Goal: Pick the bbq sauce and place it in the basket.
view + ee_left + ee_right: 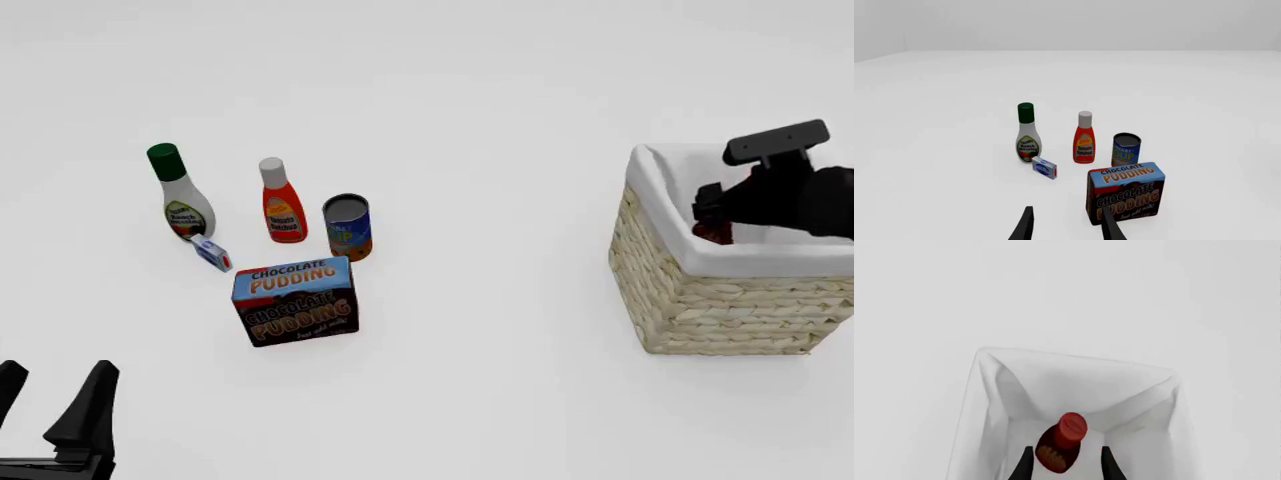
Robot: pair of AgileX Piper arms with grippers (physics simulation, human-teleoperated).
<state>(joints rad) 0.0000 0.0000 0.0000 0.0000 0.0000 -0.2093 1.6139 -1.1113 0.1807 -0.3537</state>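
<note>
Bbq sauce [1059,446] rests inside the basket [707,300], right fingers [1026,465] open above it. Left fingers [1026,226] stand apart near the pudding box [295,300]; can [347,227] and two bottles stand beyond the pudding box.

Right pincer [1064,464] points steeply downward, fingers parted; left pincer [1066,225] spread, low.

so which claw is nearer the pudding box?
Left. The left claw sits just short of the pudding box, on its left. The right claw is far right, over the basket.
</note>
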